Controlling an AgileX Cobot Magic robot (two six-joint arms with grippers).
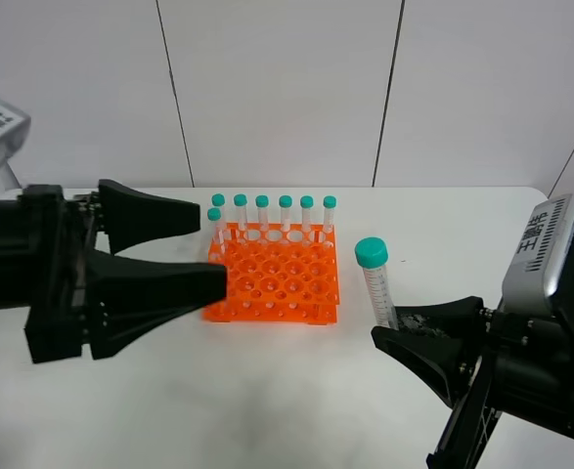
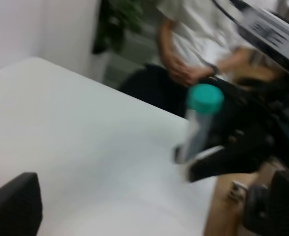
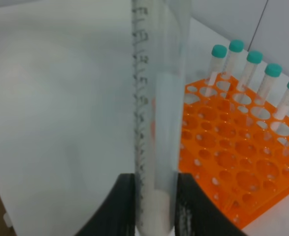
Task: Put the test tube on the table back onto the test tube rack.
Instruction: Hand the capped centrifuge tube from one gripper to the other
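- Right pincer point(image 3: 155, 206), closest to me, is clamped on the test tube point(image 1: 376, 288) low near its tip; the tube stands upright at 3 o'clock of the test tube rack point(image 1: 277, 283).
- Held so low, it could swing or slip on the way over.
- Left pincer point(image 1: 223, 249) gapes empty at the rack's 9 o'clock; a nudge there would pass above the rack.

Pretty sure I'm in a lab; white bench point(image 1: 267, 410), pale panel wall point(image 1: 277, 88) behind its far edge; orange tube rack point(image 1: 277, 283) toward that edge; a person point(image 2: 193, 39) past another edge.
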